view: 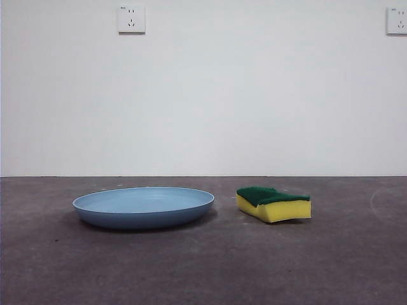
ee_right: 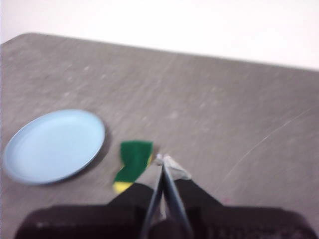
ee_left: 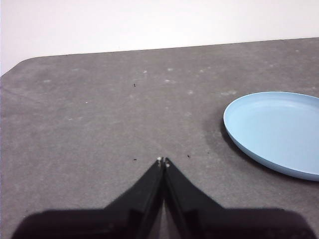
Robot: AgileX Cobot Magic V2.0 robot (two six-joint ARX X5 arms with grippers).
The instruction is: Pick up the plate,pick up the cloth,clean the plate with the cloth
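The plate (view: 144, 206) is light blue, wide and shallow, and rests flat on the dark grey table left of centre. The cloth (view: 274, 203), a yellow sponge block with a dark green top, lies flat a short way to its right. My left gripper (ee_left: 162, 161) is shut and empty above the bare table, with the plate (ee_left: 277, 129) off to one side. My right gripper (ee_right: 162, 160) is shut and empty, high above the table, with the cloth (ee_right: 132, 162) just beside its tips and the plate (ee_right: 54, 145) farther out. Neither gripper shows in the front view.
A white wall stands behind the table, with a socket (view: 131, 19) at upper left and another socket (view: 397, 20) at the upper right corner. The table's rounded corner (ee_left: 20, 64) shows in the left wrist view.
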